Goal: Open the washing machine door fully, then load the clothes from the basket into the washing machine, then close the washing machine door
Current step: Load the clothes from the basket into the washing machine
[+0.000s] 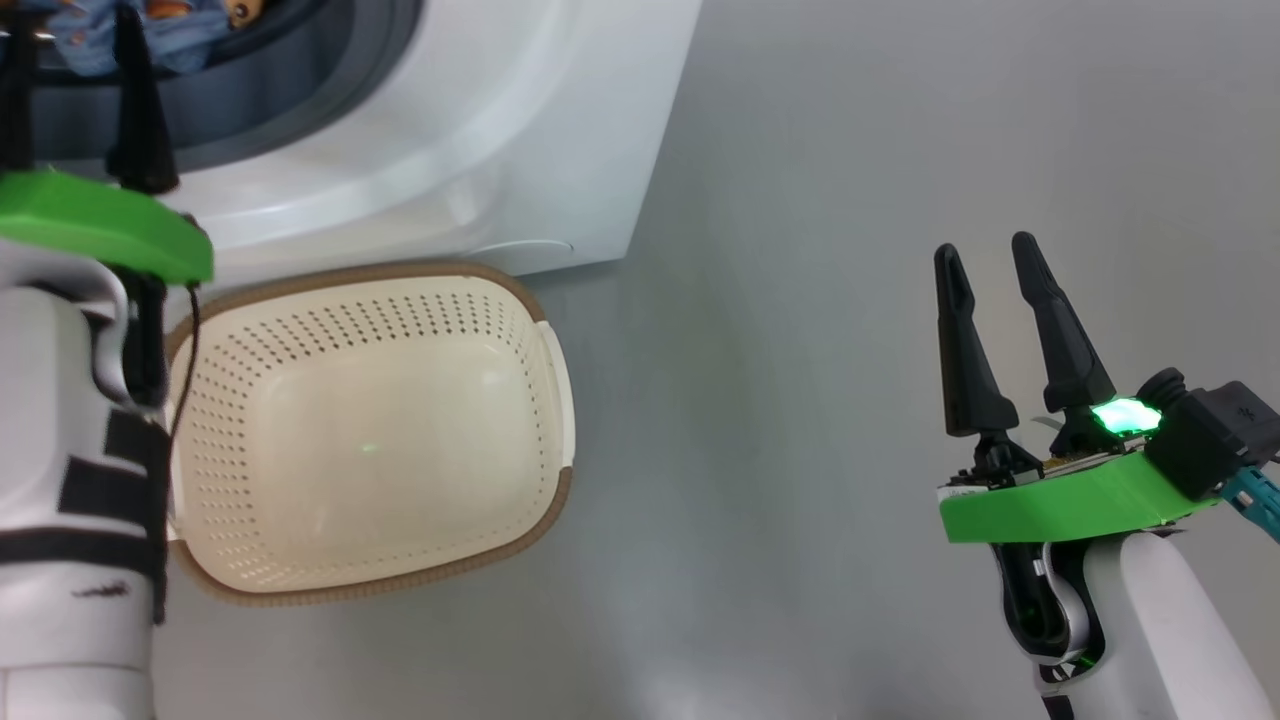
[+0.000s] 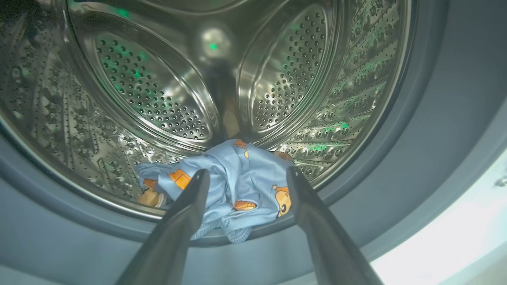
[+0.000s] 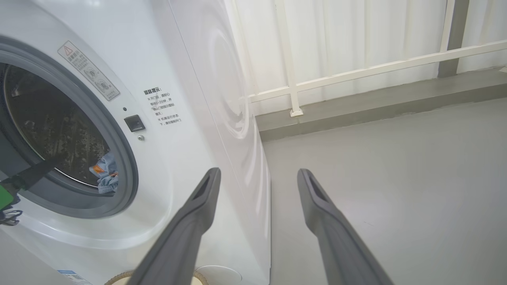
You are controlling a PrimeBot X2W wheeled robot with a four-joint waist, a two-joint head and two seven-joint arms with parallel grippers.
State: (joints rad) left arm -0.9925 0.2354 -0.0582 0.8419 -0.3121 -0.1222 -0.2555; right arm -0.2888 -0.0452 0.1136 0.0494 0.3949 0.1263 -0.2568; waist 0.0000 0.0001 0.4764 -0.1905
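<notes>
status of load: the basket sits on the floor at 9 o'clock in the head view, just in front of the washing machine, with nothing in it. the clothes lie at 6 o'clock in the steel drum, right at its front edge. one blue hem droops over the grey-blue seal.

your left claw is released, fingers spread wide on either side of the bundle and grasping nothing. it points into the drum mouth. whether a fingertip touches the fabric cannot be told.

your right claw is also released and holds nothing. it hangs over bare floor at 4 o'clock in the head view, well apart from machine and basket.

assessment: the drum mouth is uncovered, so the door is judged swung clear and step one done. loading is judged complete, given the bare basket. closing the door is not yet done.

note of concern: the hem on the seal could catch when the door shuts. you may want it pushed deeper first.
</notes>
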